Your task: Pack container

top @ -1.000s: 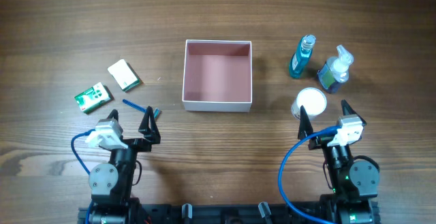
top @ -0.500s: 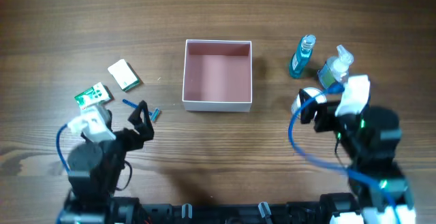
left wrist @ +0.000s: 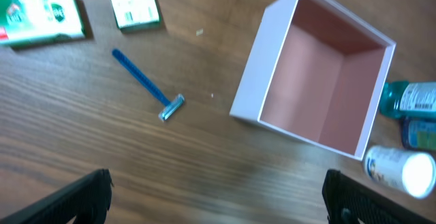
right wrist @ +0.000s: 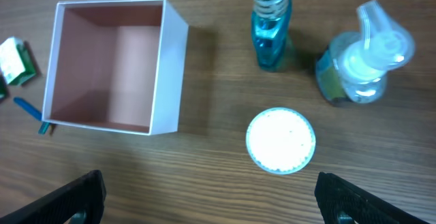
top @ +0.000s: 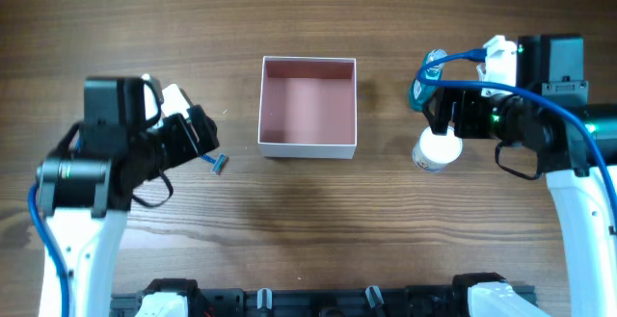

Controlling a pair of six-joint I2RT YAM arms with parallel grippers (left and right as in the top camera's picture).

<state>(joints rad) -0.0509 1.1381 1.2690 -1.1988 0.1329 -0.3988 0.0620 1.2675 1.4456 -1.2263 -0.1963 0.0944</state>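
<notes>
1. Box (top: 307, 148) sits mid-table, open side up.
2. Left gripper (left wrist: 218, 200) is spread wide, holding nothing; razor (left wrist: 146, 84) and packets (left wrist: 41, 13) lie left of the box.
3. Right gripper (right wrist: 218, 200) is likewise spread; jar (right wrist: 280, 140) and bottles (right wrist: 271, 23) stand right of the box.

The container (top: 307, 147) was white outside and dusty pink within. The tabletop (top: 308, 240) showed dark brown wood grain. The razor (left wrist: 146, 86) was blue with a paler head. The green carton (left wrist: 41, 15) carried white patches, and the white carton (left wrist: 133, 3) had green print. The slim bottle (right wrist: 271, 26) was teal. The pump bottle (right wrist: 364, 57) was clear with a blue-green label. The round jar (right wrist: 280, 141) had a white lid.
</notes>
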